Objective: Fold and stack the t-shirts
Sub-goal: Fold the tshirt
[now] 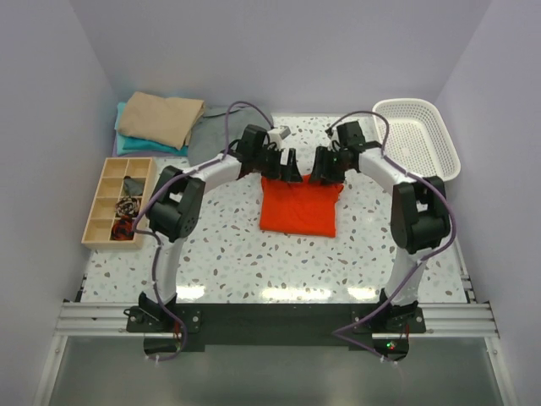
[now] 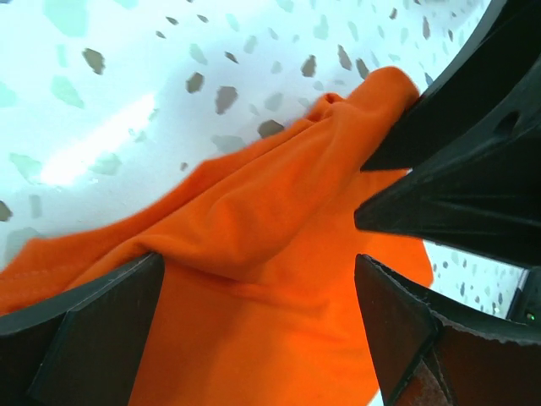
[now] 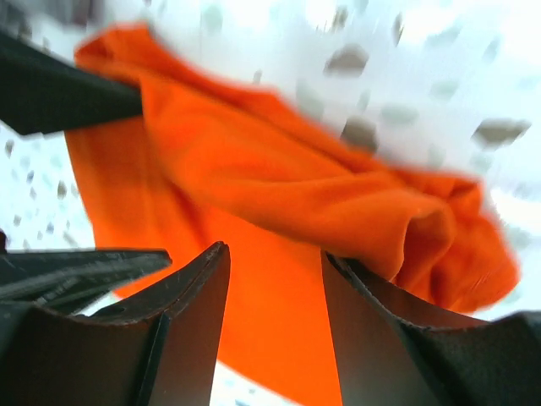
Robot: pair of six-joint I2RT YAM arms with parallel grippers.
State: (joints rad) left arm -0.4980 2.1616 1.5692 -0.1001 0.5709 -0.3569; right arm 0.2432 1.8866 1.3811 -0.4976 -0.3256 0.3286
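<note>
An orange-red t-shirt (image 1: 297,210) lies partly folded in the middle of the table, its far edge bunched. Both grippers hang over that far edge. My left gripper (image 1: 287,172) is open wide, and in its wrist view the orange cloth (image 2: 254,254) spreads under the gap between the fingers (image 2: 101,330) with nothing pinched. My right gripper (image 1: 325,174) is open less wide, its midpoint (image 3: 273,251) over a rumpled fold of the shirt (image 3: 355,203). At the back left, a folded tan shirt (image 1: 161,117) rests on a teal one (image 1: 128,145), with a grey shirt (image 1: 207,142) beside them.
A white mesh basket (image 1: 420,135) stands at the back right. A wooden compartment tray (image 1: 118,201) with small items sits at the left edge. The two grippers are close together; the right one's black finger (image 2: 456,169) shows in the left wrist view.
</note>
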